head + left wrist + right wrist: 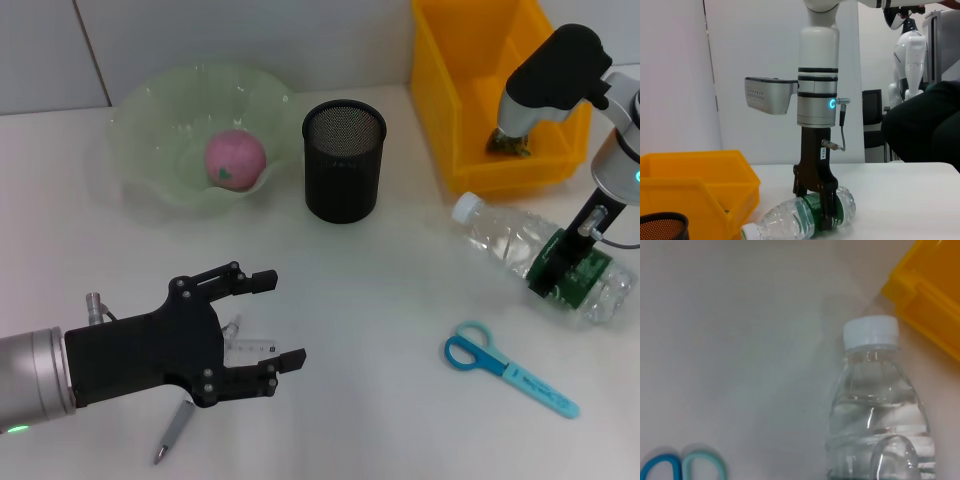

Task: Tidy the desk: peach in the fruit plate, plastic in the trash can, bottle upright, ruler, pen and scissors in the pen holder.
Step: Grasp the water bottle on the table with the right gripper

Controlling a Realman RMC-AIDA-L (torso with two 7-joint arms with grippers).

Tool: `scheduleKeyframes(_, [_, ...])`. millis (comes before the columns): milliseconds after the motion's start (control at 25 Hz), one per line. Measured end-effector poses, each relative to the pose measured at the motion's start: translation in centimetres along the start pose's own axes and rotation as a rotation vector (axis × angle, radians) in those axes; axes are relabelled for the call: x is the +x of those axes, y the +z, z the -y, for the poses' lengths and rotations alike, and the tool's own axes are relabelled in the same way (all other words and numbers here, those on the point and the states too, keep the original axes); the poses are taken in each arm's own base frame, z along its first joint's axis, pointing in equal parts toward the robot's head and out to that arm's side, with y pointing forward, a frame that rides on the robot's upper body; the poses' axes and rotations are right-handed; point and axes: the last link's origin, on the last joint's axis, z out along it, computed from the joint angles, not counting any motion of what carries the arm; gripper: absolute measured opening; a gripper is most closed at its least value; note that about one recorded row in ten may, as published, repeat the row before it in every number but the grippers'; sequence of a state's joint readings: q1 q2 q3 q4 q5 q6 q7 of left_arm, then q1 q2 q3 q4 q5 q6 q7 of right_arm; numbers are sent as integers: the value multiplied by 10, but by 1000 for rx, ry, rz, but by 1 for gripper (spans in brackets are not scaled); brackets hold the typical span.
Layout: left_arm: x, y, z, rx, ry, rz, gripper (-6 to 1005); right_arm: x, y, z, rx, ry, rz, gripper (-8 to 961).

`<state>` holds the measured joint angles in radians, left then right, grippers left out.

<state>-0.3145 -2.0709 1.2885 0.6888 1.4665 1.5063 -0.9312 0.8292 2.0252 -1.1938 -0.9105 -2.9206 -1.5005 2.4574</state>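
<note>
head view: right gripper (562, 268) reaches straight down near the table's right edge, its fingers closed around the green label of the bottle (530, 250), which lies on its side with the white cap toward the yellow trash can (455, 90) in the far right corner. left gripper (270, 328) hovers level over the near left part of the table (400, 300), jaws spread wide and holding nothing, above the clear ruler (245, 345) and the pen (172, 432). peach (235, 158) sits in the green fruit plate (150, 105) at the far left, with the mesh pen holder (343, 160) just beside it. scissors (505, 368) lie near the front right.

left wrist view: right gripper (815, 205) stands vertical, fingers straddling the bottle (800, 217) from above, a side profile the head view lacks.

right wrist view: bottle (877, 405) cap close to the trash can (930, 290); the scissors (682, 467) handles just show.
</note>
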Motion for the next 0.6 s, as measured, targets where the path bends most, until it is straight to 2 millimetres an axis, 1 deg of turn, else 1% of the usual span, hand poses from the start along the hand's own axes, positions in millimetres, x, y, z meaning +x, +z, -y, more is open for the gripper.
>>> scheduleKeyframes(600, [0, 0, 0, -1, 1, 0, 824, 0, 3, 1, 4, 2, 5, 807])
